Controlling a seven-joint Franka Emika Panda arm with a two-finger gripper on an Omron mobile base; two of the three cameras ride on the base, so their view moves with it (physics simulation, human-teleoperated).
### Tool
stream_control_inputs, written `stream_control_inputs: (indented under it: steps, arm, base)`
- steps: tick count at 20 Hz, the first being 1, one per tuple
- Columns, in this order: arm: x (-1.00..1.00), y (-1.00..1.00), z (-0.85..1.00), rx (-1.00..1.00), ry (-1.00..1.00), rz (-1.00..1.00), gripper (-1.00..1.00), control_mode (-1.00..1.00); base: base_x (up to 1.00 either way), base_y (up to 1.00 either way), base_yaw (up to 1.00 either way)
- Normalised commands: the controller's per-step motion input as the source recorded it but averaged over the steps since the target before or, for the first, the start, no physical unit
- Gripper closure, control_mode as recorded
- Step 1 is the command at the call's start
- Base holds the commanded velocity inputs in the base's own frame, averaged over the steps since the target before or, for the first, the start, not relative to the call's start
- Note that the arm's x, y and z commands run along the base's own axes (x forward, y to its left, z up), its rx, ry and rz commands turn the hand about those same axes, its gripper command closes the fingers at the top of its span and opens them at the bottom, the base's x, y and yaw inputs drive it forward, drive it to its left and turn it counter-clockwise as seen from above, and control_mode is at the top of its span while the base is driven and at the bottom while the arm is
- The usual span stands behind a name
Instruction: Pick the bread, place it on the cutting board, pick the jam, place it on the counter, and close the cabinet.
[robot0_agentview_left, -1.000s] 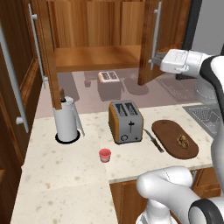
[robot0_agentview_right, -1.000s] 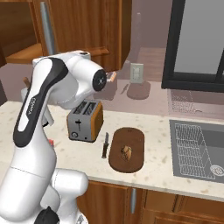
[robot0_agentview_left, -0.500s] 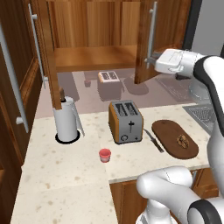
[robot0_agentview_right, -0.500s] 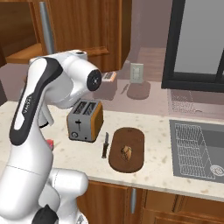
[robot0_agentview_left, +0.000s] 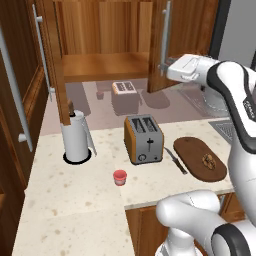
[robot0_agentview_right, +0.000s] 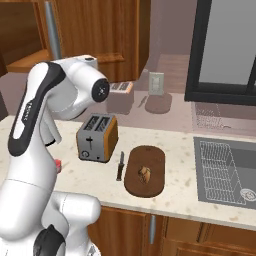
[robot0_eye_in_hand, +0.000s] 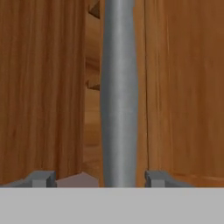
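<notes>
The arm reaches up to the right door of the cabinet (robot0_agentview_left: 100, 60), and the gripper (robot0_eye_in_hand: 96, 178) sits right at the door's long steel handle (robot0_eye_in_hand: 119, 92). From the hand view the two fingers (robot0_eye_in_hand: 41, 178) stand apart on either side of the bar, with a gap left on each side, so nothing is clamped. Both cabinet doors hang open above the counter (robot0_agentview_left: 75, 200). Down on the worktop the bread (robot0_agentview_left: 209, 161) lies on the cutting board (robot0_agentview_left: 192, 150), toward its near end. A knife (robot0_agentview_left: 175, 160) rests between the board and the toaster (robot0_agentview_left: 144, 139). The jam (robot0_agentview_left: 119, 177) stands on the counter in front of the toaster, and a paper towel roll (robot0_agentview_left: 76, 142) stands upright to the left.
</notes>
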Motion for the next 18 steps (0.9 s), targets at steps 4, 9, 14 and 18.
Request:
stream_control_inputs:
  steps: [4, 9, 14, 18]
  arm:
    - [0.37, 0.13, -0.08, 0.0, -0.01, -0.05, -1.0, -1.0]
    - [0.36, 0.16, -0.11, 0.0, -0.01, -0.06, -1.0, -1.0]
    - [0.4, 0.15, -0.09, 0.0, 0.0, -0.07, -1.0, -1.0]
    - [0.4, 0.12, -0.12, 0.0, 0.0, -0.06, -1.0, -1.0]
  base:
    - [0.0, 0.0, 0.0]
    - [0.0, 0.0, 0.0]
    - [0.0, 0.0, 0.0]
    - [0.0, 0.0, 0.0]
